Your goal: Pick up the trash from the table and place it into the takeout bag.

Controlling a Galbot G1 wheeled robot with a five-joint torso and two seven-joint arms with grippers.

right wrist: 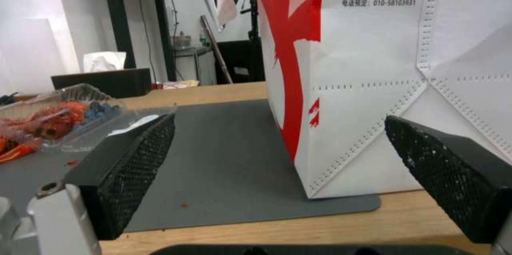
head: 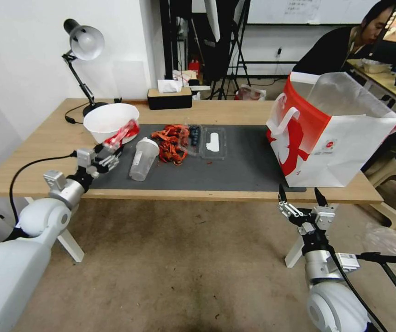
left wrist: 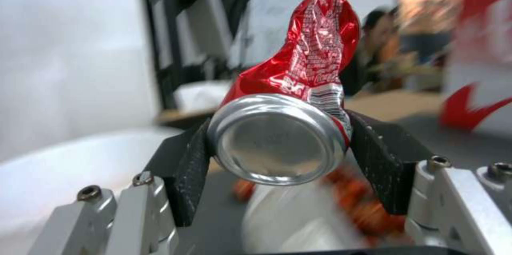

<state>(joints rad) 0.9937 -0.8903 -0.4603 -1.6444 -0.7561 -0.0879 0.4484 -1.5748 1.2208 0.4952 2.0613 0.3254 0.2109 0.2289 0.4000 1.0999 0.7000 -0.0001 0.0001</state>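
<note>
While the left end effector (head: pixel 110 154) is pinching one crushed red can (left wrist: pixel 291 99) above the bench (head: pixel 45 138) beside the white bowl (head: pixel 110 121), the right end effector (head: pixel 301 197) is waiting spread before the takeout bag (head: pixel 345 143). One shaker cup (head: pixel 143 158), one clear tray (head: pixel 207 142) and orange scraps (head: pixel 170 140) are lying unbagged; the clearing appears barely begun.

L arm: extended to left side of scene, wrist raised | left gripper (head: pixel 107 155): pads clamped (both sides in contact) on crushed red can (left wrist: pixel 291 99) | R arm: low, near right | right gripper (head: pixel 301 199): fingers spread wide, pointing far, idle
</note>
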